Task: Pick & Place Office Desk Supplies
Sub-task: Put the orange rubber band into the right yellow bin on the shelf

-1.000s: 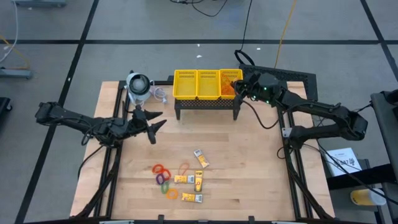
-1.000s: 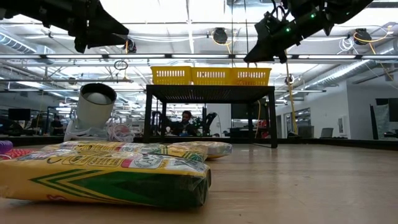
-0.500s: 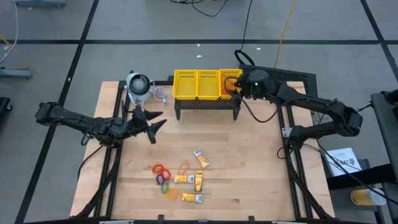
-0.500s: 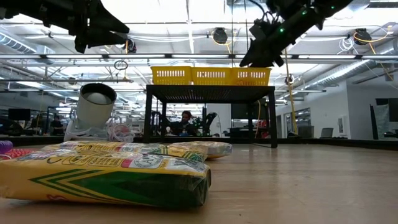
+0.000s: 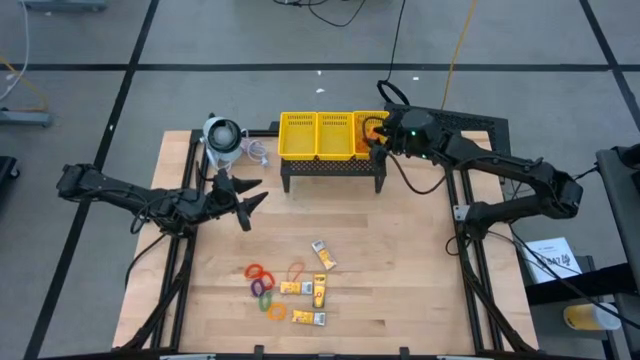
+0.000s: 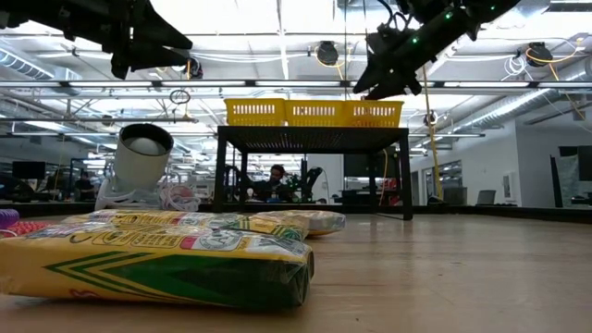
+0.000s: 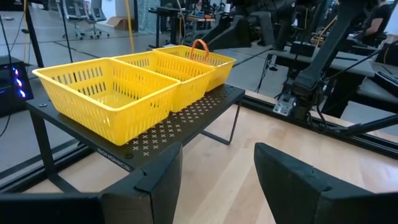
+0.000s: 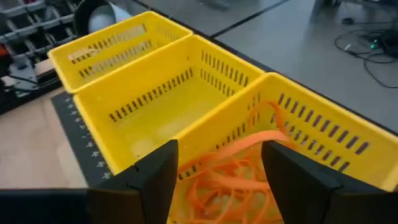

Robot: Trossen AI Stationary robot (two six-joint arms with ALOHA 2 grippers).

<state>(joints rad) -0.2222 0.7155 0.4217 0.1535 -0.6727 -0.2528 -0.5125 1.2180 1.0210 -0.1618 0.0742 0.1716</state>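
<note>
Nearby, round device beside basket; table also holds coloured bands and small packets.

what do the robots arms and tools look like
Both arms are dark, near-black, jointed and slender, with black cables trailing along them. The left tool ends in two flat, tapering black fingers. The right tool is the same build, with small green lights glowing at its wrist.

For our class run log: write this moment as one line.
right gripper: open over yellow mesh basket | orange rubber bands: in end compartment | left gripper: waiting
</note>
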